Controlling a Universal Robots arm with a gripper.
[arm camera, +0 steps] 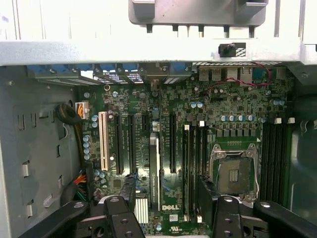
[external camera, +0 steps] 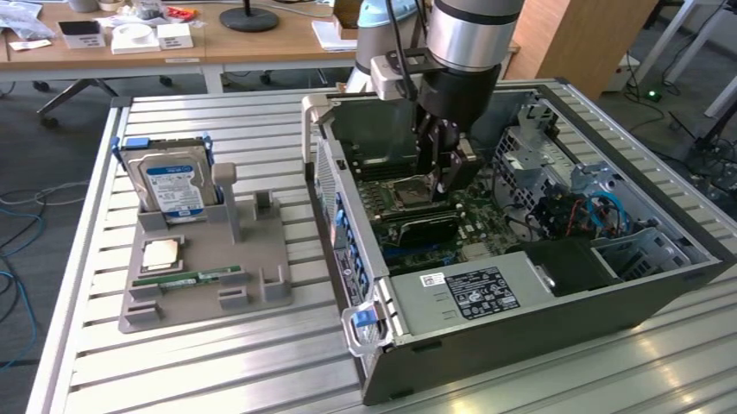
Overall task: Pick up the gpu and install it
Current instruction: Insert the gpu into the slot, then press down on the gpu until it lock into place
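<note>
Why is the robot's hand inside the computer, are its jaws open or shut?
Open. In the wrist view the gripper has its two fingers standing wide apart above the motherboard, with nothing between them.

Black 2-finger gripper (arm camera: 168, 218) cut off at wrist view's edge; black-and-silver robot arm (external camera: 461, 52) hides part of green motherboard (external camera: 461, 216).

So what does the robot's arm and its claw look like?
The arm is a shiny silver tube with a pale blue joint cap behind it. A black cable runs down beside it. The gripper is black, with two chunky black fingers.
</note>
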